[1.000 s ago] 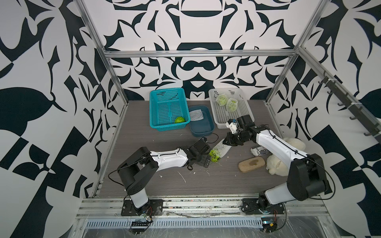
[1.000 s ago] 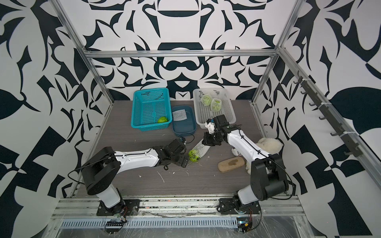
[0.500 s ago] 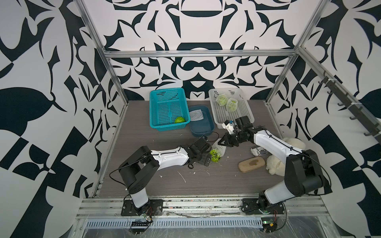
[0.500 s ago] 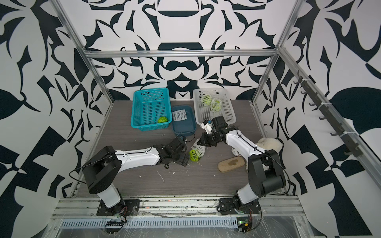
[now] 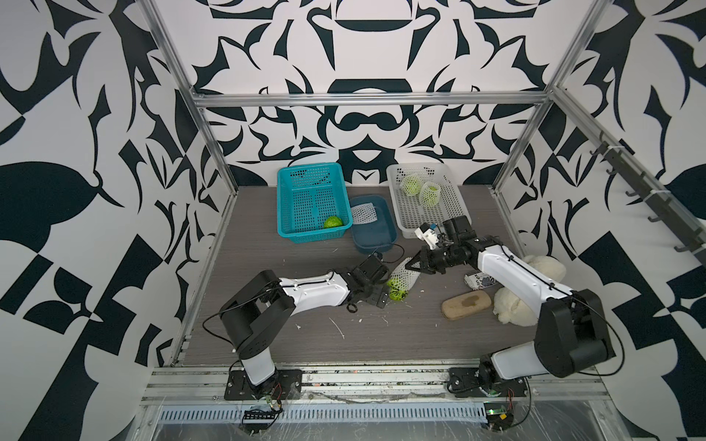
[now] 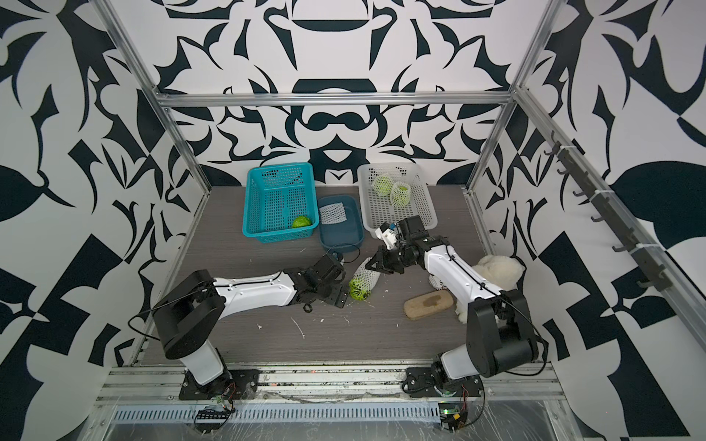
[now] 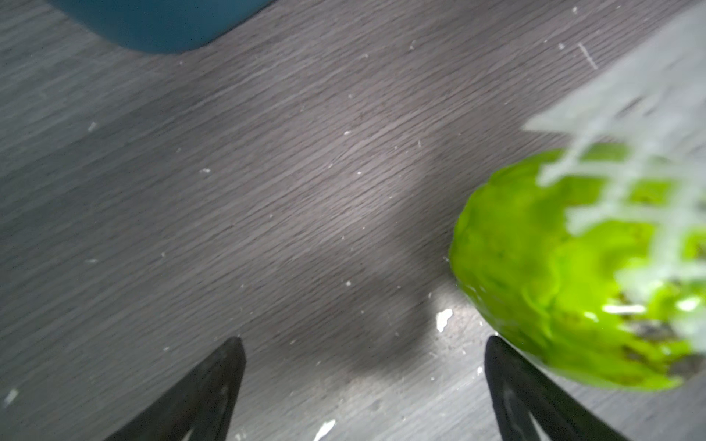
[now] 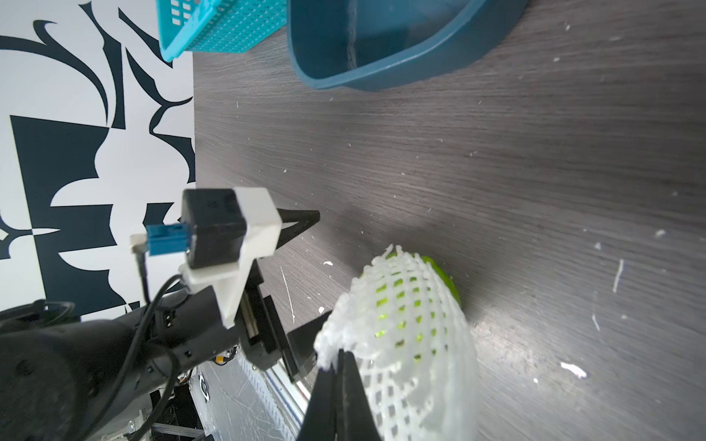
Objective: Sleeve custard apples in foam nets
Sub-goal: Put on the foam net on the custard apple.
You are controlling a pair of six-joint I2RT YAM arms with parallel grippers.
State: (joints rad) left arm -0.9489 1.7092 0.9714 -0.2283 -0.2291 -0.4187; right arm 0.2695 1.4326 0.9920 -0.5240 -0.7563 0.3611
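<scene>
A green custard apple lies mid-table, its far half inside a white foam net. My right gripper is shut on the net's free end, pinching the rim. My left gripper is open beside the fruit, with one finger close against its side and nothing between the fingers. A bare custard apple sits in the teal basket. Two netted ones rest in the white basket. A spare foam net lies in the dark blue tray.
A cream plush toy, a brown oblong pad and a small printed packet lie under and beside my right arm. White foam crumbs are scattered over the grey table. Metal frame posts stand at the corners.
My right gripper has moved only slightly left and down with the net. The left arm has barely moved.
</scene>
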